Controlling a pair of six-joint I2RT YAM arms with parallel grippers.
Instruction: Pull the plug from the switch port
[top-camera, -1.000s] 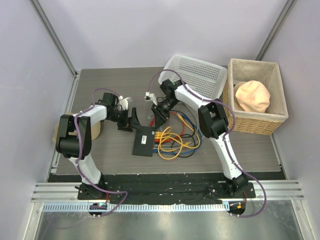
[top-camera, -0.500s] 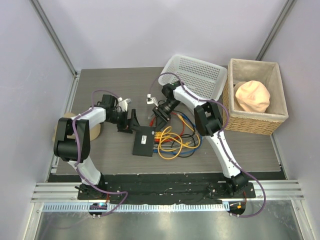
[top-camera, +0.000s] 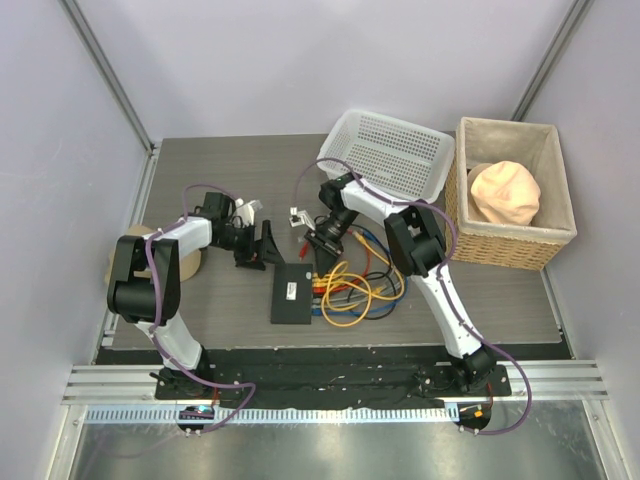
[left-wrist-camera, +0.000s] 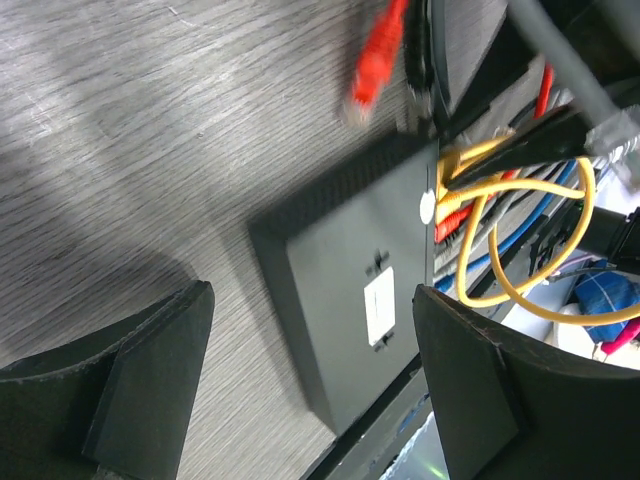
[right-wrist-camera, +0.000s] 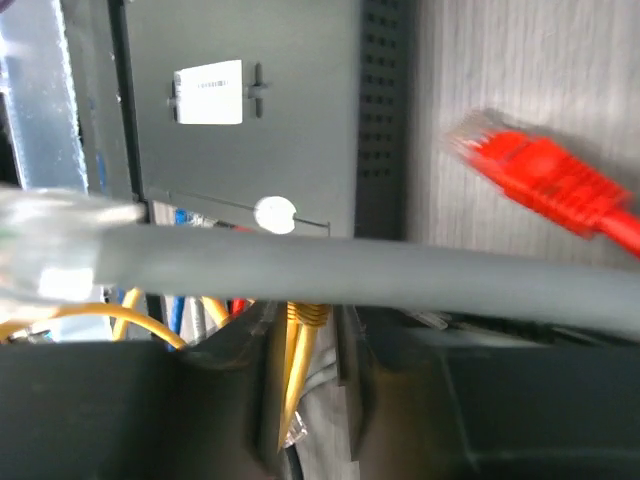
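Switch: flat on the table between the arms, ports facing the cable tangle. Looks light, likely to slide under a tug.
Yellow plug: at the port edge, apparently seated. Small, hard plastic, probably latched.
Hold: plug body, not the limp yellow cable.
Left gripper: jaws wide, holding nothing, just beside the switch's far end.
Right gripper: jaws narrow around the yellow cable; cannot tell if it pinches.

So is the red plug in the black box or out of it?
Out. The red plug is clear of the switch, with bare table between them and its clear tip in no socket.
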